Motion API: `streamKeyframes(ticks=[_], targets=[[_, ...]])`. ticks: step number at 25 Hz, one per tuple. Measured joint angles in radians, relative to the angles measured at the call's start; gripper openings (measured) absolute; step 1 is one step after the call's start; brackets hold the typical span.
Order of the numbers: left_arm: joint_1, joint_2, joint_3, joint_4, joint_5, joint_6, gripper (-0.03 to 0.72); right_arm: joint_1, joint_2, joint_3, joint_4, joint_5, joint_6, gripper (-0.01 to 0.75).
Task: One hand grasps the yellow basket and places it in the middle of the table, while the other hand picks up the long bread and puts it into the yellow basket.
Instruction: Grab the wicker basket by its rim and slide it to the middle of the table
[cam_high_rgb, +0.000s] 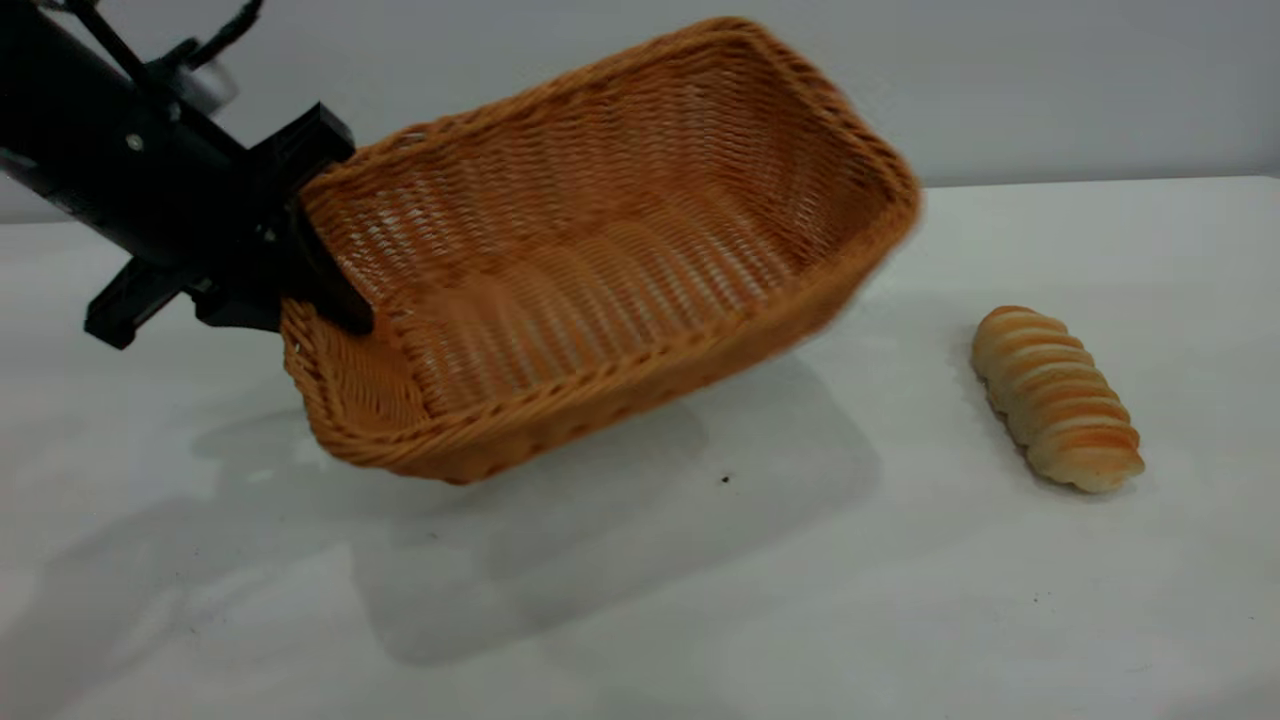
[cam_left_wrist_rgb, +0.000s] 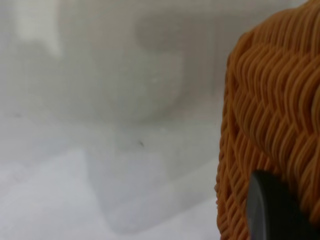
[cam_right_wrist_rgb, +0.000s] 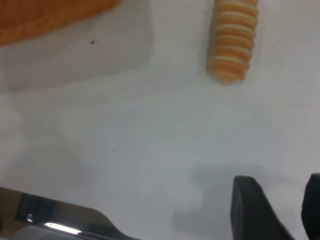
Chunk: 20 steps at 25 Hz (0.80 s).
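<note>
A: Left gripper (cam_high_rgb: 322, 270) clamps the yellow basket's (cam_high_rgb: 600, 250) short rim, tilted above the table (cam_high_rgb: 900, 600).
B: Right gripper (cam_right_wrist_rgb: 272, 210), seen only from its wrist, spread; long bread (cam_high_rgb: 1056, 397) lying apart.

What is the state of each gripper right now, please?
Left gripper: shut on the rim of the yellow basket, which is tilted and lifted off the table.
Right gripper: open, holding nothing, short of the long bread.
</note>
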Motion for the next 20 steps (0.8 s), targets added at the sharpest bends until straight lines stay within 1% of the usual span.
streamKeyframes(ticks=[3,5,10,12,15,20], targets=[[0.0,0.0,-0.002,0.018,0.05,0.072,0.105,0.0,0.0,0.0,0.0,-0.022,0.0,0.291],[0.0,0.0,-0.002,0.041,0.057,0.106,0.105,0.0,0.006,0.0,0.0,-0.049,0.0,0.29],[0.0,0.0,-0.002,0.093,0.012,0.135,0.105,0.0,0.084,0.0,0.0,-0.111,0.0,0.29],[0.0,0.006,-0.003,0.093,-0.009,0.14,0.105,0.0,0.136,0.0,0.001,-0.144,0.0,0.29],[-0.001,0.043,-0.007,0.088,-0.013,0.167,0.105,0.0,0.217,0.0,0.015,-0.196,0.0,0.29],[-0.038,0.134,-0.007,0.089,-0.025,0.229,0.105,0.0,0.346,0.0,0.035,-0.28,0.0,0.29]])
